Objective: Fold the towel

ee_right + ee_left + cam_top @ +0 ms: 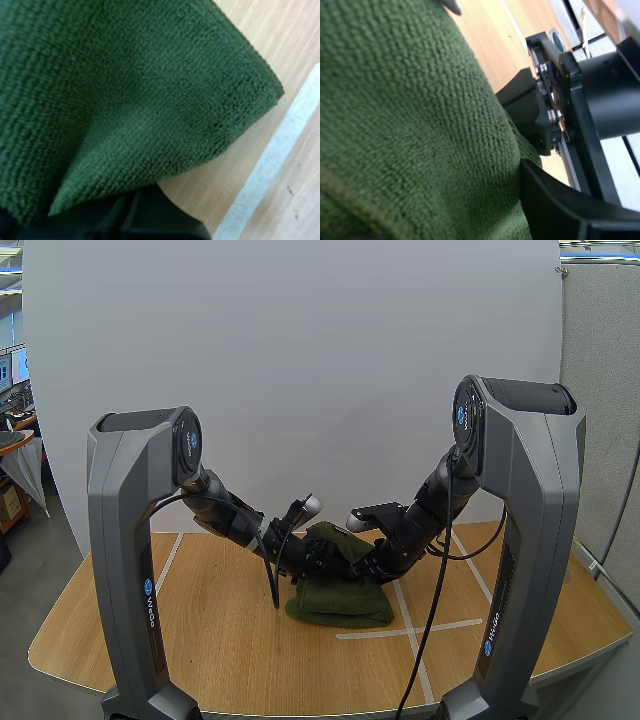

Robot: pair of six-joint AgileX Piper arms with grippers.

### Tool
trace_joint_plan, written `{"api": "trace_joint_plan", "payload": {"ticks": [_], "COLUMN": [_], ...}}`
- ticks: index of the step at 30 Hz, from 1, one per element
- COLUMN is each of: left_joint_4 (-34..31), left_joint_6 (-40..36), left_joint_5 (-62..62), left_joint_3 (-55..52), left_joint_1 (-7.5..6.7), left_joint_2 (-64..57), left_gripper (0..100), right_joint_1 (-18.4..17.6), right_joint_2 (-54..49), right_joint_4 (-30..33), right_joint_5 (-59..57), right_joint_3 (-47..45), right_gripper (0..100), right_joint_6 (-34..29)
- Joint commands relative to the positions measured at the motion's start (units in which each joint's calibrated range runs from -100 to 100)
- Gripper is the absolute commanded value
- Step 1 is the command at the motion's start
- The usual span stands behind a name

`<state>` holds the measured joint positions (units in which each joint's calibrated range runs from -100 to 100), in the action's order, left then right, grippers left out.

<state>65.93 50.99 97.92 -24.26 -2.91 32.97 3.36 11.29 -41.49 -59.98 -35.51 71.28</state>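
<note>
Desk: Towel (340, 602) position, reading from left?
Photographer: Dark green, folded thick, flat on wooden table (200, 630) at centre, beside white tape cross (411, 629); top layer bunched up between both arms.
Desk: Left gripper (316, 558)?
Photographer: Low over tabletop, wide open at raised fold from left, terry pile pressed against black finger (560, 212).
Desk: Right gripper (364, 562)?
Photographer: Pinching same fold from right, close to its partner; loose corner draped over, hanging above bare wood and tape.
</note>
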Motion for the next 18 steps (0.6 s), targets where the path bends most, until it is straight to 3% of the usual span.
{"api": "trace_joint_plan", "payload": {"ticks": [1,5,6,13,18], "left_joint_4": [0.0,-0.4,-0.7,-5.9,-10.2], "left_joint_6": [0.6,0.6,0.6,-2.4,-3.6], "left_joint_5": [1.0,2.1,2.1,2.1,2.1], "left_joint_3": [0.0,0.9,1.5,5.4,5.7], "left_joint_1": [-0.41,-0.41,-0.41,-0.02,3.64], "left_joint_2": [0.7,0.6,0.6,0.1,-4.5], "left_gripper": [78,6,0,0,0], "right_joint_1": [-0.3,-0.3,-0.3,-0.1,1.0], "right_joint_2": [0.5,0.5,0.5,-2.9,-7.5], "right_joint_4": [0.7,0.7,0.7,1.1,1.5], "right_joint_5": [-0.8,-1.2,-1.4,-2.9,-4.8], "right_joint_3": [-0.3,-0.3,-0.3,-0.3,-0.3], "right_gripper": [0,0,0,0,0], "right_joint_6": [0.3,0.3,0.3,-0.9,-0.9]}}
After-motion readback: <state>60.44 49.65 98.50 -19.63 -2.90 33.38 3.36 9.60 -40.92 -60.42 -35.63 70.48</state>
